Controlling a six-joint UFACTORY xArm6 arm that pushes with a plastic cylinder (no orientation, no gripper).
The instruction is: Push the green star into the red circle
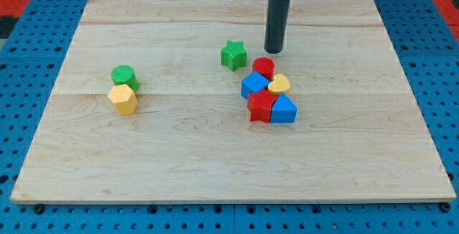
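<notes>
Centrally placed, slightly toward the view's top: green star (233, 54), ridged plastic, flat on pale wooden board (179, 155). Just to its lower right, not touching: red circle (263, 67), a short cylinder. Packed against that: blue block (254, 85), yellow heart (279, 85), red star (259, 108), blue block with sloped top (283, 109). Above the red circle, right of the star: my tip (274, 51), smooth dark rod, no jaws. Far left: green cylinder (124, 76) touching yellow hexagon (123, 99). Blue pegboard (29, 83) around.
</notes>
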